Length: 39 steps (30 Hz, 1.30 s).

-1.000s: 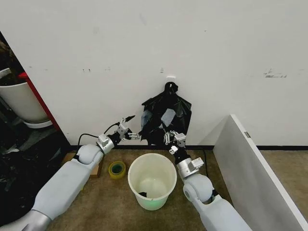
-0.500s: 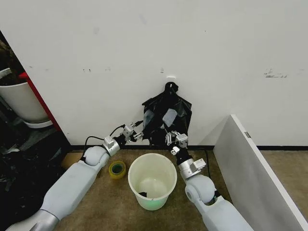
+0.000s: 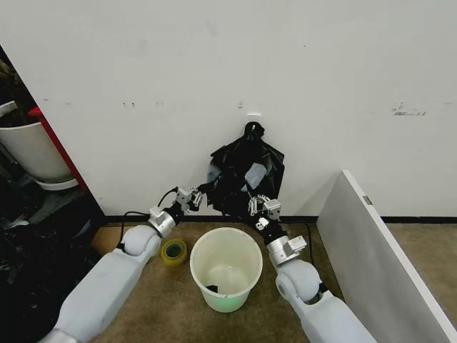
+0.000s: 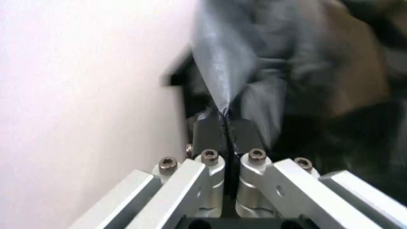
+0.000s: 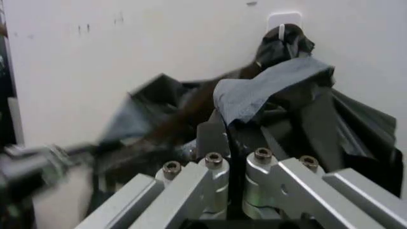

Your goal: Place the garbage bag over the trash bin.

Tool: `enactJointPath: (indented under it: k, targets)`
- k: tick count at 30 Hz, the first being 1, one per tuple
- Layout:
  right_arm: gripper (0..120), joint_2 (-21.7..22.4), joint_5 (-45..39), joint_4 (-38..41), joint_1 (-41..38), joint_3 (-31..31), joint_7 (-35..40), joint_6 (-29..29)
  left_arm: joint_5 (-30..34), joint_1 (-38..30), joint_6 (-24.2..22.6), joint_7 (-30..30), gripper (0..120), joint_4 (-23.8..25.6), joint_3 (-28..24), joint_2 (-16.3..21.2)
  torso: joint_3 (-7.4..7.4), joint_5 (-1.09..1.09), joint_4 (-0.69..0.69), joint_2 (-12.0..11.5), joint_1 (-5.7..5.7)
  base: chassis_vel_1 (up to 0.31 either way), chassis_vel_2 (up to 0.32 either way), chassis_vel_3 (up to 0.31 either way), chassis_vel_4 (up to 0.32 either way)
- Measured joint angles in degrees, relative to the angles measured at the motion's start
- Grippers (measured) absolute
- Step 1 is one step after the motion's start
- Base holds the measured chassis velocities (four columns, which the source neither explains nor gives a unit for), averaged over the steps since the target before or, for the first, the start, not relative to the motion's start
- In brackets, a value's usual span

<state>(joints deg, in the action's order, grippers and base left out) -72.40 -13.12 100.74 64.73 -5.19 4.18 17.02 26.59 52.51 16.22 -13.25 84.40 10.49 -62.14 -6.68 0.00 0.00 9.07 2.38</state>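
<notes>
Bag: garbage bag (image 3: 235,174) hangs on the wall, thin, limp and slippery; best pinched at its edge.
Left gripper (image 4: 224,125): fingers closed on a fold of film.
Right gripper (image 5: 228,135): fingers closed on another fold.
Bin: trash bin (image 3: 226,269) stands below, unlined.

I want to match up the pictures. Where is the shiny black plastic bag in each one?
Head view: the thin glossy black plastic bag hangs on the wall above the round white bin.
Left wrist view: its edge sits pinched in the left gripper.
Right wrist view: a flap above the right gripper.
Shared landmark: the white wall.
</notes>
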Motion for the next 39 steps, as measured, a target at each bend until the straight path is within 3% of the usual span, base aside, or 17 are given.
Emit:
enactJointPath:
  k: [7,14,22,27,34,39]
  targets:
    - [0,2.8,7.8,1.9,5.0,-1.1,0.5,3.3,3.4,11.9,0.1,13.8,0,12.0,3.8,-5.4,0.01,0.01,-0.01,0.0,0.00,0.000,0.000,0.000,0.000]
    - [0,6.7,12.9,7.2,12.1,-2.1,-0.6,8.2,1.4,20.6,-2.4,18.0,0,21.2,3.8,-7.3,0.01,0.01,-0.01,0.0,-0.01,0.000,0.000,0.000,0.000]
    - [0,8.9,15.4,14.8,19.5,-4.2,-1.0,15.4,-0.2,27.6,-1.8,18.3,0,30.8,5.0,-7.8,0.01,0.01,-0.01,0.0,-0.01,0.000,0.000,0.000,0.000]
    - [0,9.3,15.6,18.0,22.5,-4.2,0.1,16.3,-0.8,30.9,-1.7,18.2,0,34.9,6.2,-8.1,0.01,0.01,-0.01,0.0,-0.01,0.000,0.000,0.000,0.000]
    - [0,8.1,16.3,21.3,24.9,-3.1,0.9,17.2,-4.2,38.6,-1.3,17.7,0,44.3,8.5,-9.0,0.01,0.00,-0.01,0.0,-0.01,0.000,0.000,0.000,0.000]
    - [0,7.0,16.5,18.8,24.0,-2.0,0.8,17.2,-5.8,41.4,-1.3,17.9,0,45.3,8.5,-9.5,0.00,0.01,0.00,0.0,-0.01,0.000,0.000,0.000,0.000]
